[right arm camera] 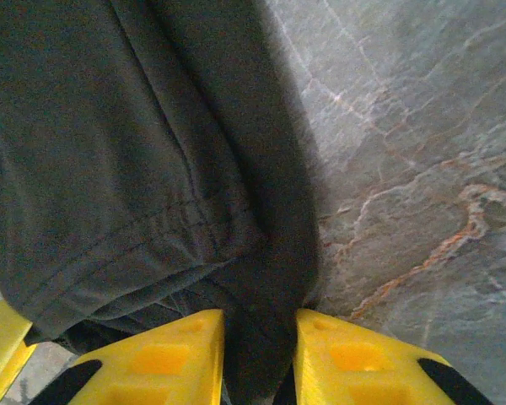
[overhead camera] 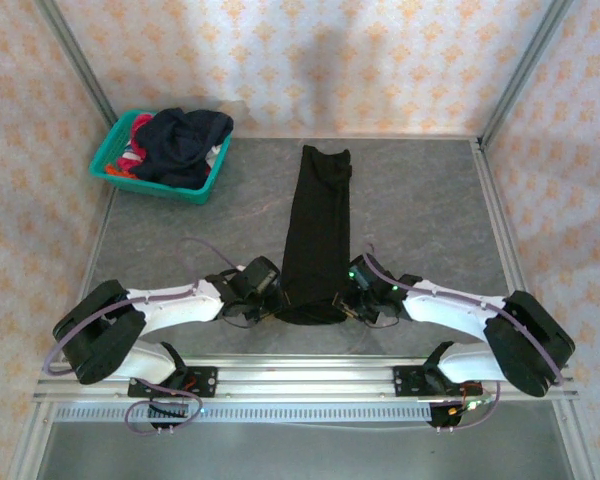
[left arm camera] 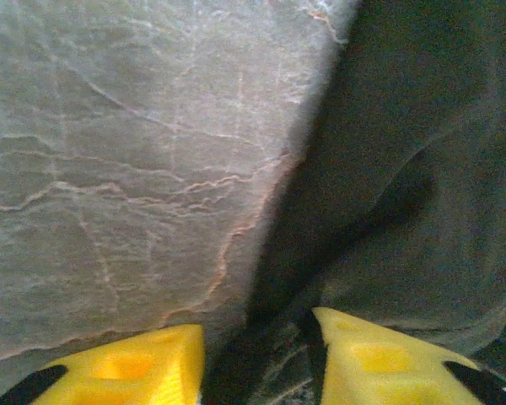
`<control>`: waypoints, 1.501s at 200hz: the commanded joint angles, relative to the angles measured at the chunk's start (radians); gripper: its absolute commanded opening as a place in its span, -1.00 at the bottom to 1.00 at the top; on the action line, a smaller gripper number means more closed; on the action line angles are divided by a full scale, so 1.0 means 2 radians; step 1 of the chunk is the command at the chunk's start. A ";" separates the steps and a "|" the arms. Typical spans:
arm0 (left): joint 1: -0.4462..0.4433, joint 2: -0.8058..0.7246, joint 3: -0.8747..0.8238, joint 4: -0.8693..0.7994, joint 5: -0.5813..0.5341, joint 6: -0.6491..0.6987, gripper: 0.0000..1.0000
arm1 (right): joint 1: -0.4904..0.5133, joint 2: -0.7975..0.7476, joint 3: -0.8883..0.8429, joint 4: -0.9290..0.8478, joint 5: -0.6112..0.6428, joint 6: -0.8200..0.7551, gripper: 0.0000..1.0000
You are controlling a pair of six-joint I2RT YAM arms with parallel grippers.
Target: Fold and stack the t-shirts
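A black t-shirt (overhead camera: 317, 230) of soft matte cloth, folded into a long narrow strip, lies mid-way across the grey, marble-veined desk (overhead camera: 420, 200). On the right gripper (right arm camera: 260, 337), yellow plastic jaws are closing on its stitched hem. On the left gripper (left arm camera: 257, 363), jaws straddle its edge, and I cannot tell whether they grip.

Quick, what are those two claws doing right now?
Left gripper: around the black t-shirt edge; whether it grips cannot be told.
Right gripper: closing on the black t-shirt.

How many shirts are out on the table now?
1: the black shirt, folded into a long strip mid-table. Other shirts lie heaped in the teal basket, far left; some may be hidden.
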 commanded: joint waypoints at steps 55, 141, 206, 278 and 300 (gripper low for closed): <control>-0.004 -0.004 0.015 0.029 0.003 0.005 -1.00 | 0.003 -0.005 0.014 0.015 -0.006 -0.023 -1.00; -0.004 -0.069 0.055 -0.092 -0.017 0.020 -1.00 | 0.004 -0.103 0.042 -0.066 0.023 -0.045 -1.00; -0.007 -0.139 0.053 -0.172 -0.034 0.008 -1.00 | 0.023 -0.150 0.044 -0.101 0.068 -0.036 -1.00; 0.033 -0.016 0.182 -0.158 -0.058 0.082 -1.00 | -0.060 -0.050 0.122 -0.064 0.040 -0.117 -1.00; 0.049 0.018 0.220 -0.160 -0.066 0.100 -1.00 | -0.087 -0.008 0.145 -0.050 0.029 -0.138 -1.00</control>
